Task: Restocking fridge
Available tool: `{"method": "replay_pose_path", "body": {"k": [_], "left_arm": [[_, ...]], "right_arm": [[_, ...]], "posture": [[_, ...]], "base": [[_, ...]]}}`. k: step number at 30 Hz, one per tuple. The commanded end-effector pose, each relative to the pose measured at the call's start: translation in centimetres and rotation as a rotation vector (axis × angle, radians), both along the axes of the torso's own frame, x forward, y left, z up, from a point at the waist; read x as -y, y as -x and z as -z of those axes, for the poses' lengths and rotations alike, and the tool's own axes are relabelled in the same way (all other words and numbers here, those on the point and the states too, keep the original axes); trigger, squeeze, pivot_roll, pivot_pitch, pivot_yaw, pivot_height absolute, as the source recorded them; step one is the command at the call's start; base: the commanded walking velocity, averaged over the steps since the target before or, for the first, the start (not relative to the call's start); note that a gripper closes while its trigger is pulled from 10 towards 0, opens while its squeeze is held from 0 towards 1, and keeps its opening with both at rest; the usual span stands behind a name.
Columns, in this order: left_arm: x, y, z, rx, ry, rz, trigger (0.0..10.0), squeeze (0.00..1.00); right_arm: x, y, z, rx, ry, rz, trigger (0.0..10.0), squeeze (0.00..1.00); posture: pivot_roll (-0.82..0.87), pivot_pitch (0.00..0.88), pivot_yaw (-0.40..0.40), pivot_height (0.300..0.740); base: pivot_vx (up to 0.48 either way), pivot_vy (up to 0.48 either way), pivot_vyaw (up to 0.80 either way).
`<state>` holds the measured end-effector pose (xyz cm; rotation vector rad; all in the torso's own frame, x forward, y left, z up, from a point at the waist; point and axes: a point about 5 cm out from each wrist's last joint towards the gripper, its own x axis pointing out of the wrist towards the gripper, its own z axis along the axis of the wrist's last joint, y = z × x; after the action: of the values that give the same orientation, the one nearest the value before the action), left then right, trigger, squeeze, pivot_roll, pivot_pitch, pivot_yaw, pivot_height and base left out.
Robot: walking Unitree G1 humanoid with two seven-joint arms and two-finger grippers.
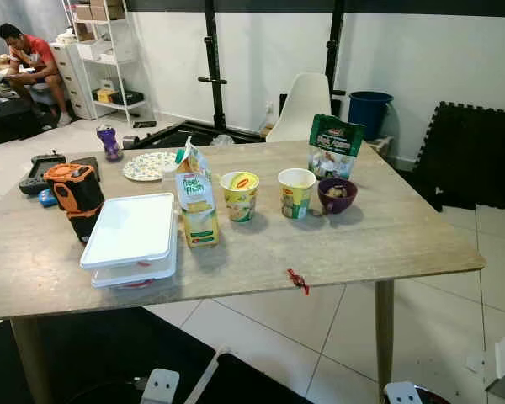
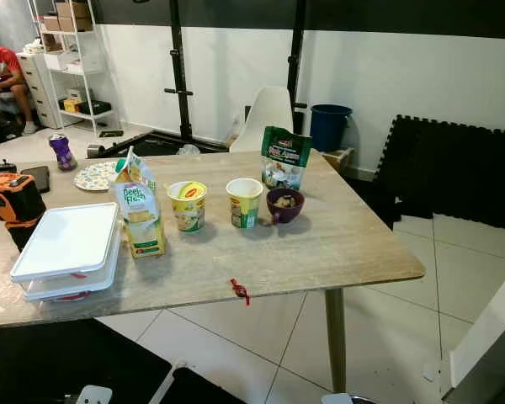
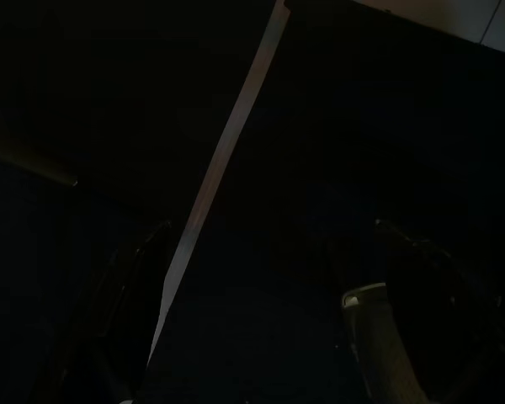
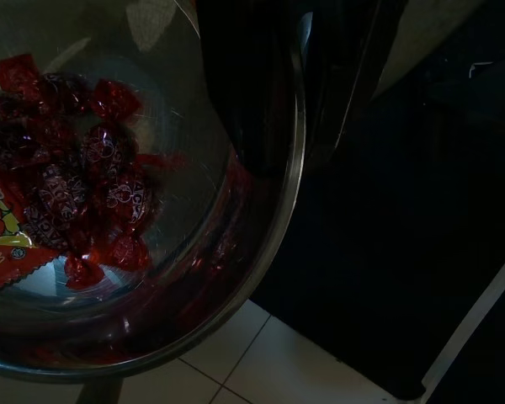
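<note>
Right wrist view: steel bowl (image 4: pixel 269 252) in right claw, red-wrapped candies (image 4: pixel 93 168) inside

Home room, part dining area, part gym. Wooden table (image 1: pixel 379 236) on pale tiled floor (image 1: pixel 429 337), white chair (image 1: pixel 301 105) behind it. Black squat rack (image 1: pixel 210 67) against white wall, foam mats (image 1: pixel 471 151) leaning nearby. Shelving unit (image 1: pixel 101 50) with boxes; person (image 1: pixel 29 63) seated in far corner.

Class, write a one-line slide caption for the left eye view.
Wooden table set with juice carton, two noodle cups, purple bowl and white-lidded container.
</note>
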<state>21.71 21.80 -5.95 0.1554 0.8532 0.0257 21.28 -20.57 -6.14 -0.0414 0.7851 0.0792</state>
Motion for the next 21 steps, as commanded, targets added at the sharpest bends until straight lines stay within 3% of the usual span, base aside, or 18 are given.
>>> {"method": "replay_pose_path", "body": {"k": [1, 21], "left_arm": [[-0.09, 0.34, 0.20, -0.014, -0.005, -0.003, 10.0, 0.00], [-0.01, 0.31, 0.22, -0.020, -0.006, 0.012, 10.0, 0.00]], "right_arm": [[-0.05, 0.12, 0.07, -0.001, 0.002, -0.003, 10.0, 0.00], [-0.03, -0.19, -0.14, 0.014, -0.010, 0.013, 10.0, 0.00]], "posture": [[-0.06, 0.056, 0.021, 0.740], [-0.06, 0.035, 0.026, 0.740]], "base": [[0.000, 0.000, 0.00], [0.000, 0.000, 0.00]]}}
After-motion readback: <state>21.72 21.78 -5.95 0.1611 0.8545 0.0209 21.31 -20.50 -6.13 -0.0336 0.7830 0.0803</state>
